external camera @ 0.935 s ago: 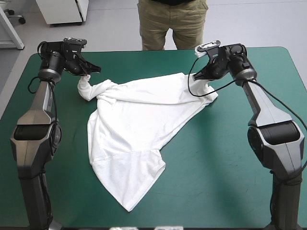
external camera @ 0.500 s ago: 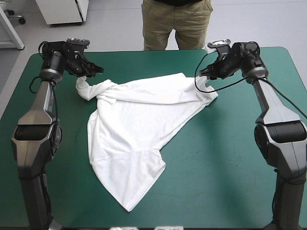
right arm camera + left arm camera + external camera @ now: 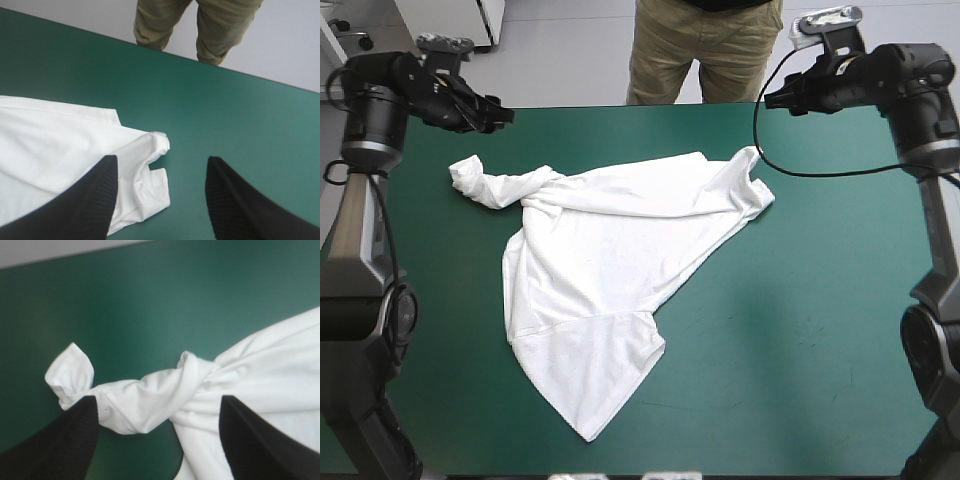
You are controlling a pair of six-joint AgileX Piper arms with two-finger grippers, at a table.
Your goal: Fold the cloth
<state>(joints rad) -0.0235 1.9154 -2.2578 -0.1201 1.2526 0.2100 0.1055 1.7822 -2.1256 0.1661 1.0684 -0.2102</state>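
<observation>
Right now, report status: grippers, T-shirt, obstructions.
Left gripper open, empty. Right gripper open, empty. T-shirt lying rumpled, one sleeve twisted. No obstruction seen.

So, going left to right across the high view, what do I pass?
left gripper, open, off the cloth → T-shirt, lying loosely spread on the table → right gripper, open, off the cloth

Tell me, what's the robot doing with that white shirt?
It's meant to fold the T-shirt. Right now the left hand and right hand are both open, raised over the far side of the table, holding nothing. The T-shirt lies half spread, one sleeve twisted near the left hand.
</observation>
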